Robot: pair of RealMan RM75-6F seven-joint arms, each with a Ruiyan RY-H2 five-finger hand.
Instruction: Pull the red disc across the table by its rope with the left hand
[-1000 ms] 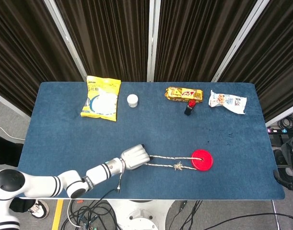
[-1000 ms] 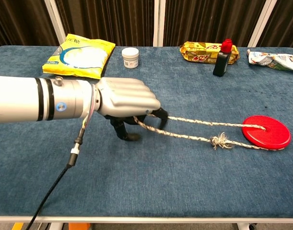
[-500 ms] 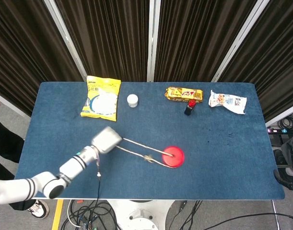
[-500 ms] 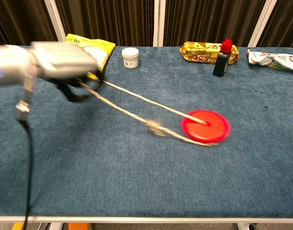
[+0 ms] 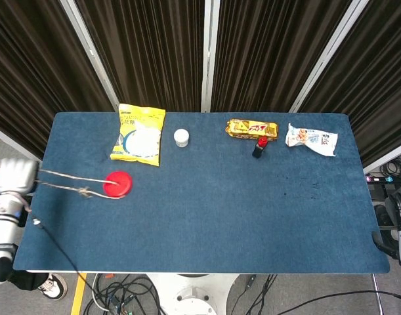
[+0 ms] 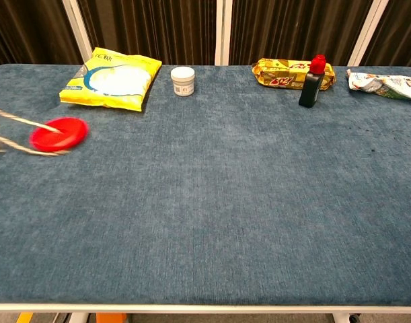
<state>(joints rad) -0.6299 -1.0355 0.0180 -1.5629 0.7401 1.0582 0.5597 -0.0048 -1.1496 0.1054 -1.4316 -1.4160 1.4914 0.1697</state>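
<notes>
The red disc [image 5: 117, 184] lies on the blue table near its left side, just below the yellow bag; the chest view shows the disc [image 6: 58, 133] at the far left, a little blurred. Its two-strand rope [image 5: 69, 182] runs taut leftward past the table's left edge, with a knot [image 5: 84, 192] on the lower strand. My left hand [image 5: 14, 175] grips the rope's end beyond that edge, fingers closed around it. The chest view shows only the rope [image 6: 10, 131], not the hand. My right hand is partly in sight at the far right edge of the head view.
A yellow snack bag [image 5: 138, 133] lies close behind the disc. Along the far edge stand a small white jar [image 5: 181, 137], a gold wrapped snack [image 5: 251, 128], a dark bottle with a red cap [image 5: 259, 147] and a white packet [image 5: 310, 139]. Cables hang below the front edge.
My left hand has swept far left, off the table's left edge, dragging the rope. The red disc has slid from right of centre to the left side, near the yellow bag.
</notes>
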